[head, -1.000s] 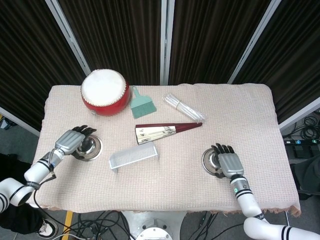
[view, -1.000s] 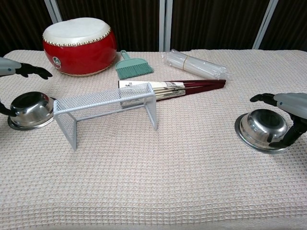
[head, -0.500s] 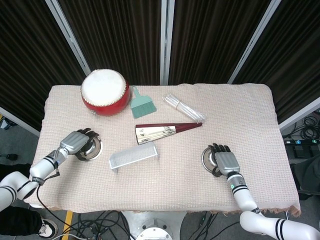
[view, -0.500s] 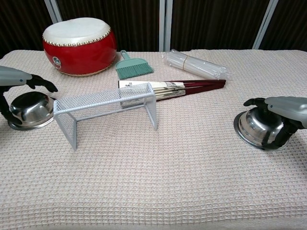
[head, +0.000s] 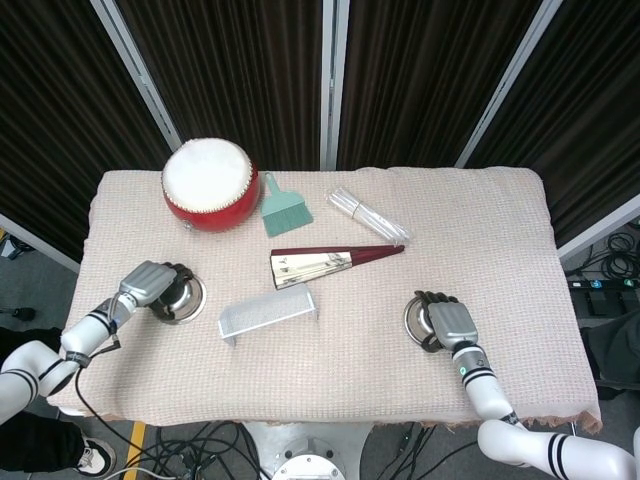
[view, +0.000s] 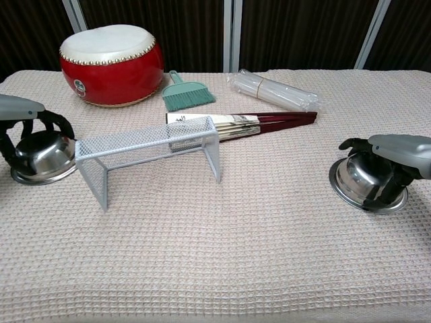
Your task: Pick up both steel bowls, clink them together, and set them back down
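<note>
Left hand (view: pixel 25 114) fingers wrap the left steel bowl (view: pixel 39 156). Right hand (view: pixel 397 151) fingers grasp the right steel bowl (view: pixel 360 180). Both bowls on the table.

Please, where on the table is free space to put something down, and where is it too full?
Free: the broad cloth between the mesh rack and the right bowl, the front strip in the chest view, and the far right end past the straws. Crowded: the back left and middle, with drum, brush and fan close together.
</note>
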Robot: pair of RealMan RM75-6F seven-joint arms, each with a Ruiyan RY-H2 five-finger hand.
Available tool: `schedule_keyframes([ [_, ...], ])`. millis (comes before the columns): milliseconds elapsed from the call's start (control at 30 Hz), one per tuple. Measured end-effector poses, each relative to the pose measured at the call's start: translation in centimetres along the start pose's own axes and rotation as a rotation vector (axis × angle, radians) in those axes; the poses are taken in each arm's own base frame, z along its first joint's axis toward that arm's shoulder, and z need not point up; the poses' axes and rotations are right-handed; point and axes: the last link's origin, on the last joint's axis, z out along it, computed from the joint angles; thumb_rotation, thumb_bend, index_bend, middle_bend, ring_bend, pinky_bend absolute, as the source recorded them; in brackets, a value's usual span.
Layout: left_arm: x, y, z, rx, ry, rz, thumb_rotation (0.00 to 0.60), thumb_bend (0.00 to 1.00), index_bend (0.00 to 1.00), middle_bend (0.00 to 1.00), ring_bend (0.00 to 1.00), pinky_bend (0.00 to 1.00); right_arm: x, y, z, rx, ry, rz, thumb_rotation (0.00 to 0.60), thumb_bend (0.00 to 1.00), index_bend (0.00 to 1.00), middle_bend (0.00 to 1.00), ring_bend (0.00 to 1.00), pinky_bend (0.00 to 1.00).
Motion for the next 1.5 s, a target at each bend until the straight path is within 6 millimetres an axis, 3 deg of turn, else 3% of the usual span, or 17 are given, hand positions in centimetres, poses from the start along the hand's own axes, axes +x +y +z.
schedule_keyframes([
  [133,0.0,0.0,-0.1,0.000,0.012,-0.010,0.600,0.11,0.38,0.41,0.36,0.56,0.0,0.1,-0.1,0.000,0.008,0.007,0.600,0.17,0.32,0.39,0.30,0.37],
  [333,0.7,0.0,-0.5,-0.002,0.062,-0.026,0.600,0.12,0.40,0.42,0.37,0.58,0.9,0.1,-0.3,0.015,0.064,0.044,0.600,0.20,0.34,0.41,0.32,0.39],
  [533,3.9,-0.3,-1.8,-0.008,0.236,-0.024,0.600,0.12,0.40,0.42,0.38,0.57,3.6,0.6,-1.6,0.045,0.214,0.132,0.600,0.20,0.34,0.41,0.32,0.39],
  [767,9.0,0.4,-5.3,0.026,0.666,0.081,0.600,0.12,0.41,0.42,0.39,0.58,7.2,1.1,-3.9,0.142,0.503,0.297,0.600,0.20,0.34,0.41,0.32,0.39],
  [900,11.2,2.6,-8.4,0.013,0.941,-0.068,0.600,0.12,0.43,0.44,0.42,0.60,8.2,0.3,-4.8,0.254,0.667,0.417,0.600,0.20,0.34,0.41,0.32,0.40],
  [1033,11.3,5.9,-9.9,-0.091,1.036,-0.399,0.600,0.12,0.43,0.44,0.42,0.60,7.9,-1.8,-4.9,0.377,0.746,0.594,0.600,0.22,0.35,0.41,0.32,0.40],
  [1167,10.4,10.5,-11.0,-0.278,0.993,-0.836,0.600,0.13,0.45,0.47,0.42,0.60,7.4,-4.3,-4.7,0.504,0.735,0.816,0.600,0.29,0.36,0.42,0.32,0.40],
  [1267,9.4,14.1,-11.1,-0.410,0.923,-1.071,0.600,0.13,0.45,0.47,0.42,0.60,7.0,-6.2,-4.5,0.593,0.666,0.986,0.600,0.29,0.36,0.43,0.33,0.40],
  [1367,8.4,16.7,-10.5,-0.477,0.853,-1.161,0.600,0.13,0.45,0.47,0.42,0.60,6.8,-8.2,-4.1,0.671,0.556,1.138,0.600,0.29,0.36,0.43,0.33,0.41],
  [1500,7.4,19.2,-8.7,-0.519,0.766,-1.157,0.600,0.13,0.45,0.47,0.42,0.60,6.7,-10.8,-3.7,0.756,0.382,1.327,0.600,0.29,0.36,0.43,0.33,0.41],
])
